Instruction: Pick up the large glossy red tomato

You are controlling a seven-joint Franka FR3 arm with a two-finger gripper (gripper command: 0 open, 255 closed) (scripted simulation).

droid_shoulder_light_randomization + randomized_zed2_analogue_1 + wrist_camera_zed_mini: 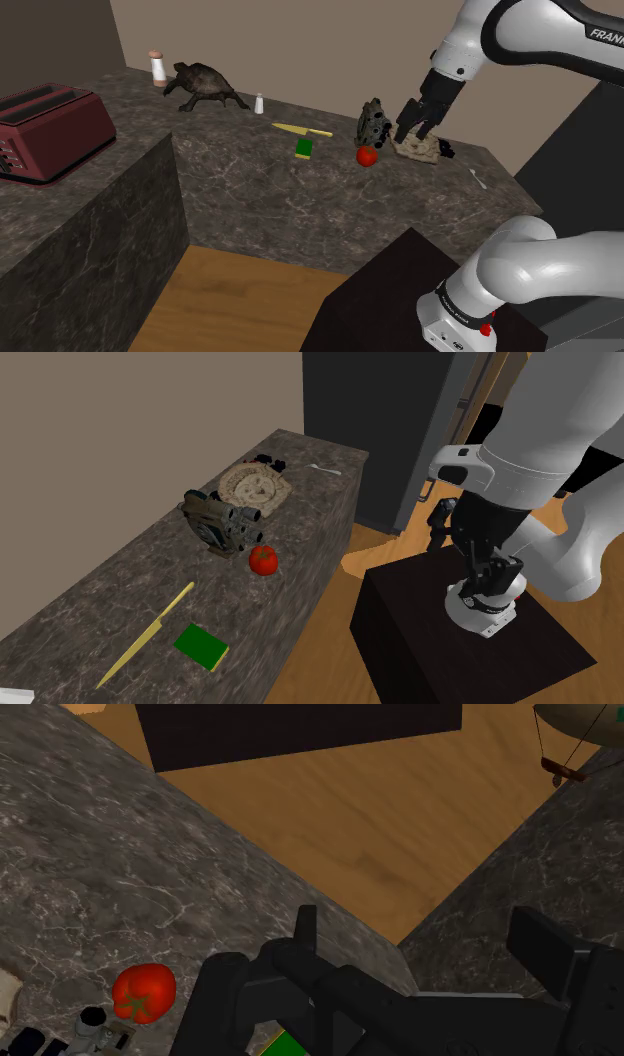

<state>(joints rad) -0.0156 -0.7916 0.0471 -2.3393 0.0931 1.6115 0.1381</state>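
The red tomato (367, 155) lies on the dark stone counter (300, 200), just in front of a dark camera-like object (373, 122). The second exterior view shows the tomato (263, 560) near the counter's front edge. My black gripper (415, 125) hangs above the counter, up and to the shoulder view's right of the tomato, over a beige carved plaque (418, 150). In the wrist view the gripper (420, 939) is open with nothing between the fingers, and the tomato (145, 994) sits off to one side of them.
A yellow knife (300, 130) and a green sponge (304, 148) lie to the shoulder view's left of the tomato. Farther left stand a turtle figure (205, 85), a shaker (259, 103), a bottle (158, 68) and a red toaster (40, 130). A spoon (478, 178) lies near the counter's right end.
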